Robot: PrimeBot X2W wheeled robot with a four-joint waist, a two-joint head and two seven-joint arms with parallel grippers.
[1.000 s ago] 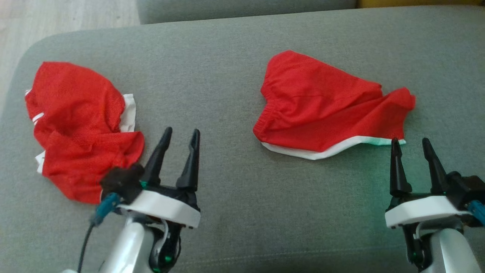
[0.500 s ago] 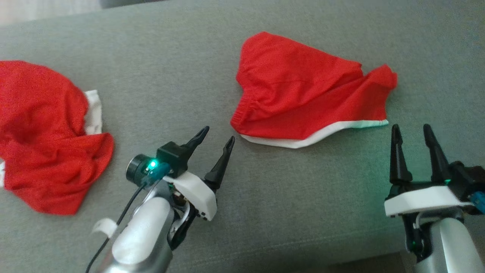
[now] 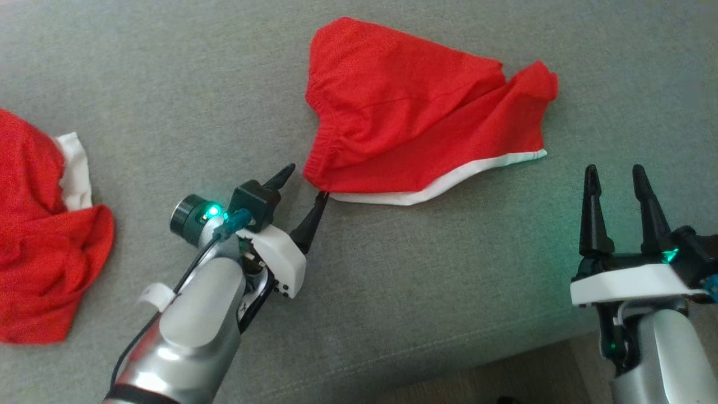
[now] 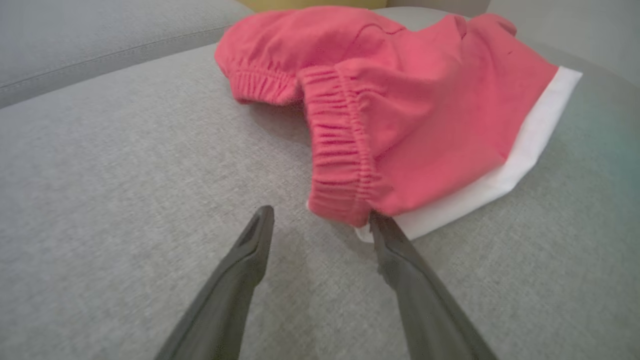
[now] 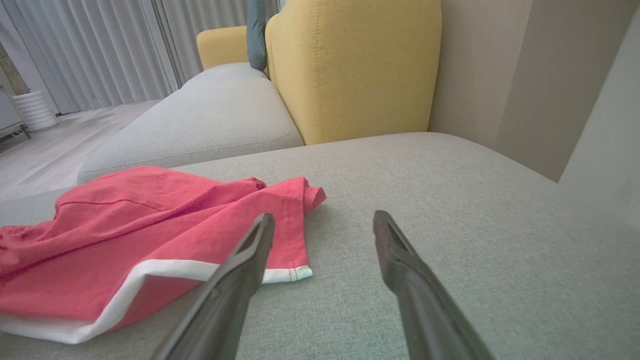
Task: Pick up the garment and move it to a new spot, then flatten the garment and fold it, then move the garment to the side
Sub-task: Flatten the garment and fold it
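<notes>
**Open left gripper [image 3: 305,180] at the waistband corner of red shorts on a grey sofa**

The garment [image 3: 415,112] – red shorts with a white trim band – lies flat-ish and rumpled on the grey sofa cushion [image 3: 392,292], in the upper middle of the head view. Its long axis runs left to right across that view. The gathered elastic waistband is the left end, facing the robot's left; the leg opening is the right end, with the white trim along the near edge.

The left gripper reaches in from the lower left with its jaws spread wide, holding nothing. In the left wrist view one fingertip sits right at the white edge beneath the waistband's near corner – whether it touches cannot be told – and the other is over bare cushion.

The right gripper [image 3: 614,168] hangs at the lower right, jaws also wide and empty, near the trimmed right corner but apart from it.

A second red garment [image 3: 39,269] lies crumpled at the far left. The sofa's yellow backrest [image 5: 350,65] stands behind the cushion.
</notes>
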